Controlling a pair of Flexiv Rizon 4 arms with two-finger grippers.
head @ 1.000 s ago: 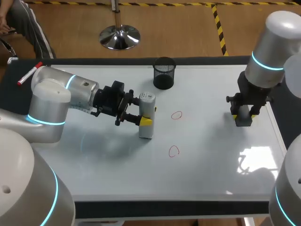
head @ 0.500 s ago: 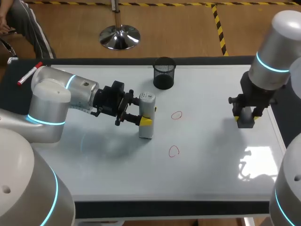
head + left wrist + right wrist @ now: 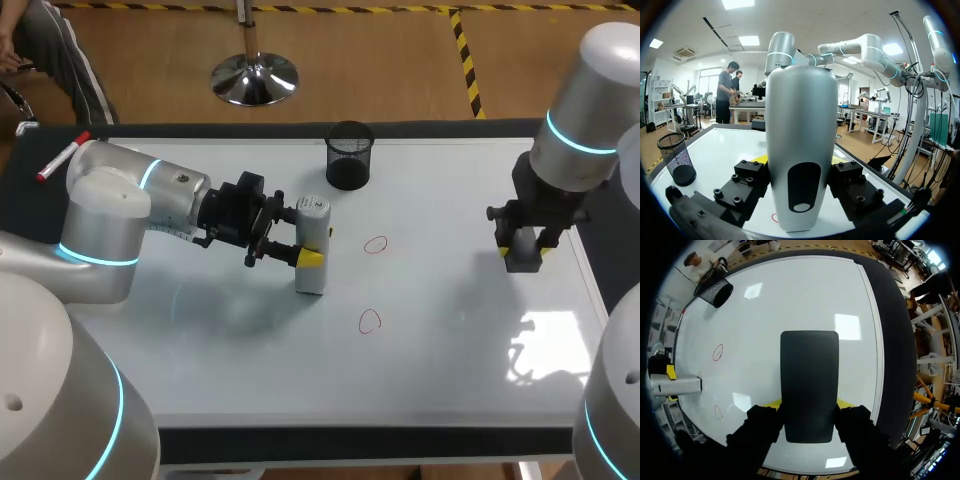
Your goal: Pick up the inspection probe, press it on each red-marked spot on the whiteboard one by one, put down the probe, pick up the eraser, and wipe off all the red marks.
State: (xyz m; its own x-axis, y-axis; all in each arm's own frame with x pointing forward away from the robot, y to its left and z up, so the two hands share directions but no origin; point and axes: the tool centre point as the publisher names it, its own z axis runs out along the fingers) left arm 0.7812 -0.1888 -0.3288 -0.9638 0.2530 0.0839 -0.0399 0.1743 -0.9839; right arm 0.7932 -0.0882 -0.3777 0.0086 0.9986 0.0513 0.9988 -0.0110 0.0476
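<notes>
Glossy whiteboard [image 3: 450, 360], two red marks [image 3: 375, 245], mesh cup [image 3: 349, 155] at far edge

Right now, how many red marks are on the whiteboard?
2. One red mark lies just beyond the probe, the other nearer the front edge of the whiteboard. A third may be hidden under the probe.
</notes>
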